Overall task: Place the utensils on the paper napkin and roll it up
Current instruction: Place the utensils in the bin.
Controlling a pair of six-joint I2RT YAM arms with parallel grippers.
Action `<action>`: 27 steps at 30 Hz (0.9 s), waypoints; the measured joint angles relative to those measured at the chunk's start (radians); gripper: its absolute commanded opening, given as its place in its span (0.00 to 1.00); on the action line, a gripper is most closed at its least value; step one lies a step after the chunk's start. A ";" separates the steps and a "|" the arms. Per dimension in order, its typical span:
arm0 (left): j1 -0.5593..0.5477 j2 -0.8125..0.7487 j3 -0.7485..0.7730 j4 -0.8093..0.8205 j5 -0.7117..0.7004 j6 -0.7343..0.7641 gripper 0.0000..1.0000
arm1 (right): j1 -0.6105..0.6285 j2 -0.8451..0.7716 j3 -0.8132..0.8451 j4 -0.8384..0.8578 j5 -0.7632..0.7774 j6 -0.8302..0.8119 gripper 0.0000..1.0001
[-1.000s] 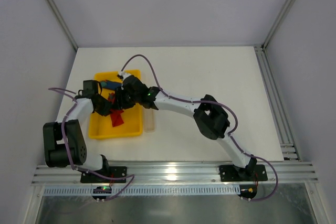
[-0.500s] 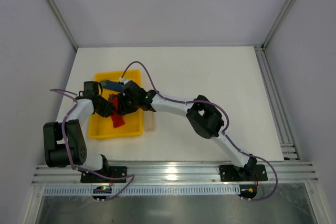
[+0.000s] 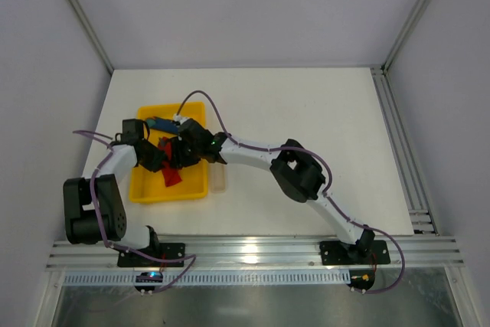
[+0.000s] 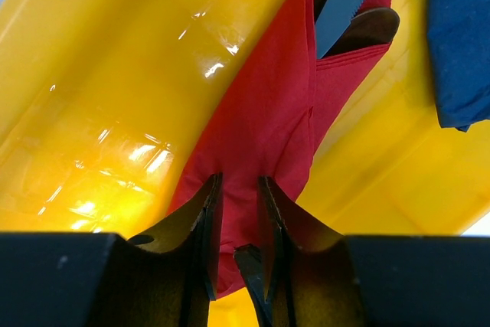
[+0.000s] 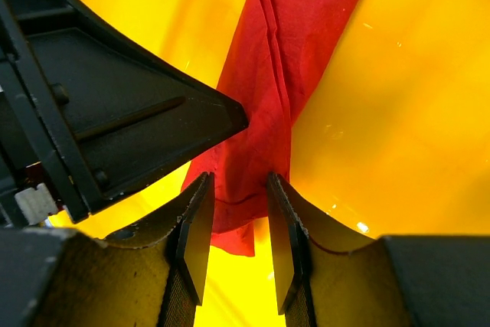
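Inside the yellow tray (image 3: 145, 186), the paper napkin (image 4: 260, 128) wraps the utensils (image 4: 348, 5) while the left end effector (image 4: 236, 220) and right end effector (image 5: 239, 220) are each at it, partly open, likely to hold the roll tight.

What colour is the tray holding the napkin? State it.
Bright yellow tray; the left wrist view shows it best.
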 measured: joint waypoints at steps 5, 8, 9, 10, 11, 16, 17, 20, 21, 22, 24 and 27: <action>0.000 0.001 -0.008 0.013 0.000 -0.002 0.29 | -0.004 0.016 0.000 0.012 -0.013 0.021 0.41; 0.000 0.002 -0.010 0.018 0.000 -0.004 0.29 | -0.008 0.028 0.000 0.018 -0.025 0.036 0.41; 0.000 0.004 -0.010 0.020 0.001 -0.004 0.29 | -0.011 0.032 -0.001 0.023 -0.032 0.044 0.41; 0.000 0.005 -0.010 0.021 0.002 -0.004 0.29 | -0.014 0.034 -0.003 0.031 -0.039 0.053 0.41; 0.000 0.006 -0.010 0.023 0.004 -0.004 0.29 | -0.018 0.036 -0.008 0.036 -0.045 0.060 0.41; 0.000 0.008 -0.010 0.031 0.007 -0.004 0.29 | -0.035 0.036 -0.042 0.095 -0.088 0.114 0.38; 0.000 0.009 -0.010 0.032 0.008 -0.005 0.29 | -0.039 0.036 -0.051 0.111 -0.097 0.129 0.36; 0.000 0.010 -0.010 0.036 0.013 -0.007 0.30 | -0.051 0.036 -0.078 0.161 -0.130 0.170 0.21; 0.000 0.010 -0.010 0.038 0.015 -0.008 0.31 | -0.055 0.037 -0.085 0.175 -0.141 0.184 0.19; 0.000 0.010 -0.010 0.039 0.016 -0.008 0.31 | -0.057 0.037 -0.091 0.189 -0.148 0.195 0.14; 0.000 0.010 -0.010 0.042 0.017 -0.008 0.32 | -0.061 0.038 -0.104 0.215 -0.159 0.213 0.11; -0.001 0.006 -0.010 0.042 0.016 -0.007 0.33 | -0.063 0.038 -0.119 0.245 -0.167 0.235 0.06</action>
